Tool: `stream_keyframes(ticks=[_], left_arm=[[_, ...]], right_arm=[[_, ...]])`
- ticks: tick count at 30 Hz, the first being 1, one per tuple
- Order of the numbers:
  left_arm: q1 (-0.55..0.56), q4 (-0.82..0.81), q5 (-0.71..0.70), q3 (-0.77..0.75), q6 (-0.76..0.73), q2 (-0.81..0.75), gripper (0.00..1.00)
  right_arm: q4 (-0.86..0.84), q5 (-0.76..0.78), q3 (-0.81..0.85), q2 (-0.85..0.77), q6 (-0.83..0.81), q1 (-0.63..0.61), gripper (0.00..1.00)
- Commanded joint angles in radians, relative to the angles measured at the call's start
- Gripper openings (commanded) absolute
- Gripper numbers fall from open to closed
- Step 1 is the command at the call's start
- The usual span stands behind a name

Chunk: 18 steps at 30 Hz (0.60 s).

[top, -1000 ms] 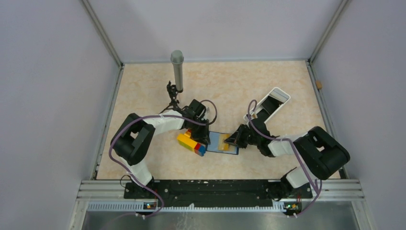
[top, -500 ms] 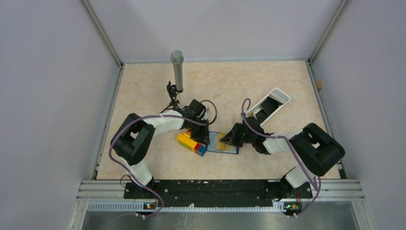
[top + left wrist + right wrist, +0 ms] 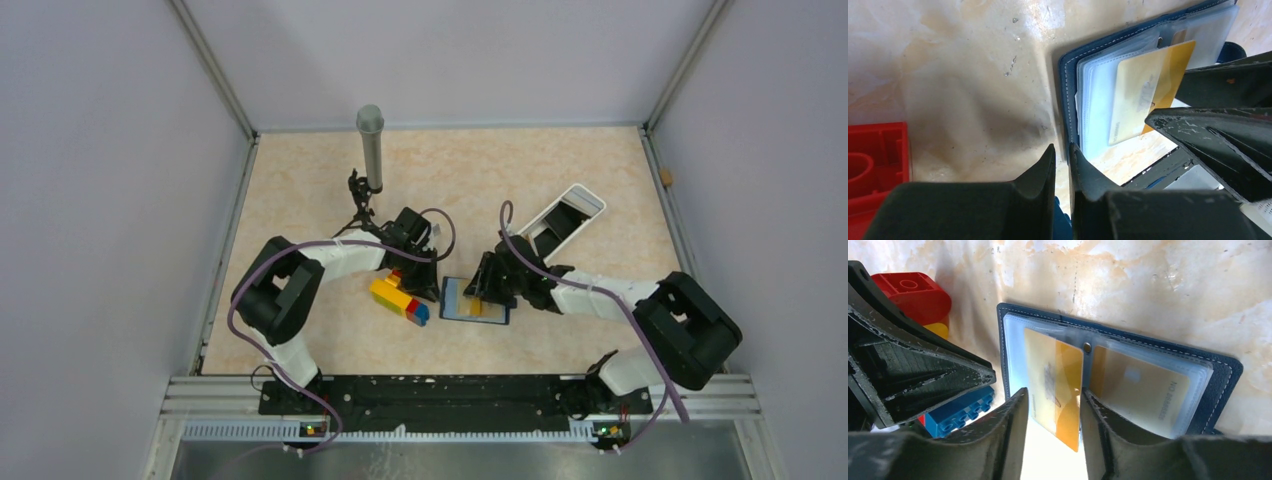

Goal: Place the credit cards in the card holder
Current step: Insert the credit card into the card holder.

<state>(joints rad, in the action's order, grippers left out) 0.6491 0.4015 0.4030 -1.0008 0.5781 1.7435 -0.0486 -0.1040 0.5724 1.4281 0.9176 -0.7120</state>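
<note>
From above — card holder (image 3: 495, 318) lies open and flat on the table (image 3: 480, 180), mid-workspace, between my two grippers. One yellow card (image 3: 472, 305) shows on its pale inner pages. My left gripper (image 3: 428, 290) sits at the holder's left edge, just beside a stack of toy bricks (image 3: 398, 296). My right gripper (image 3: 478, 298) is over the holder's middle. Far right, well apart, a white tray (image 3: 565, 215) lies on a diagonal; its contents I cannot make out. Far left, a grey cylinder (image 3: 371, 140) stands upright.

Left wrist — my left jaws are nearly together, only a slit between them, tips at the holder's navy corner. Something blue shows low in the slit; whether I pinch anything I cannot tell. The holder's clear sleeves (image 3: 1098, 100) fan out from the navy cover, with the yellow card lying across them. At the frame's left edge, a red brick (image 3: 873, 155).

Right wrist — my right jaws are parted, released. The yellow card's near end lies in the gap; contact with either finger is unclear. Its far end looks tucked under the left page's cloudy plastic, and its near end overhangs the holder's edge. A second card (image 3: 1143, 390), pale tan through the sleeve, sits fully inside the right page. At the fold, a snap stud (image 3: 1087, 346). Near the holder's left edge, a blue brick (image 3: 958, 410).
</note>
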Motion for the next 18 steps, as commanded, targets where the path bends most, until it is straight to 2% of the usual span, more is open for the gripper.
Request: stream_keyframes(ticks=[1, 14, 18], left_arm=[[0.002, -0.031, 0.018, -0.026, 0.011, -0.016, 0.15], [0.011, -0.079, 0.072, -0.02, 0.029, -0.046, 0.19], [0.02, -0.102, 0.086, -0.011, 0.048, -0.04, 0.22]], right_arm=[[0.184, 0.096, 0.071, -0.058, -0.079, -0.024, 0.46], [0.323, 0.22, 0.107, -0.137, -0.106, -0.049, 0.52], [0.284, 0.176, 0.083, -0.129, -0.092, -0.049, 0.47]])
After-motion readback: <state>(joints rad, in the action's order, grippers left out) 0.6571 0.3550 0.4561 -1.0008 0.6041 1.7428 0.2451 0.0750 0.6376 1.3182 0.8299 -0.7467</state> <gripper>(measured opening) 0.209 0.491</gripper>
